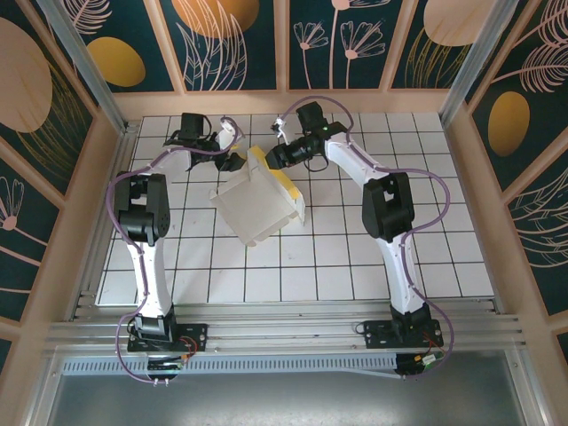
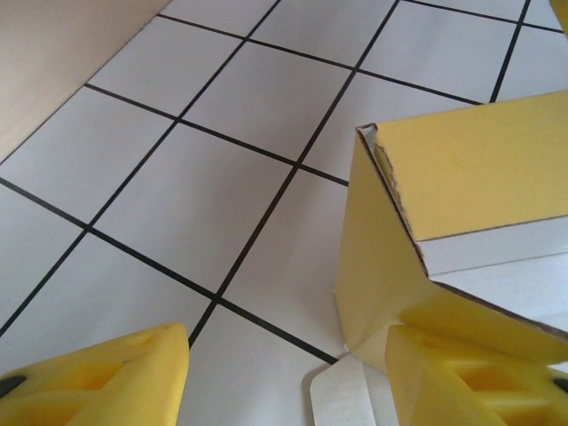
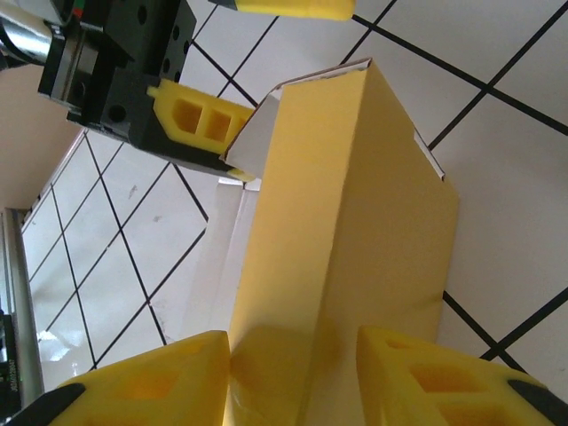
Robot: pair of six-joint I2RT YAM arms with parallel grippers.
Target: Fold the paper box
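A white tiled table (image 1: 355, 266) with black grid lines sits inside a wood-framed enclosure whose panels (image 1: 226, 40) are dark teal with pale leaf and orange disc prints. From the overhead camera, the paper box (image 1: 257, 202) stands partly raised near the middle of the far half of the table, pale card facing up and a yellow strip along its far edge. Both arms reach to that far edge: the left gripper (image 1: 233, 161) is at the box's far left corner and the right gripper (image 1: 272, 160) is just beside it on the yellow strip.

In the left wrist camera, the two yellow fingers (image 2: 115, 377) are set wide apart at the bottom of the frame. Bare tile and a small white flap lie between them. The box's yellow corner rises just above the right-hand finger, touching or nearly touching it.

In the right wrist camera, a tall folded yellow panel of the box runs up from between the two yellow fingers (image 3: 444, 386), which press on either side of it. Beyond the box's top corner, one finger of the left gripper sits against a white flap.
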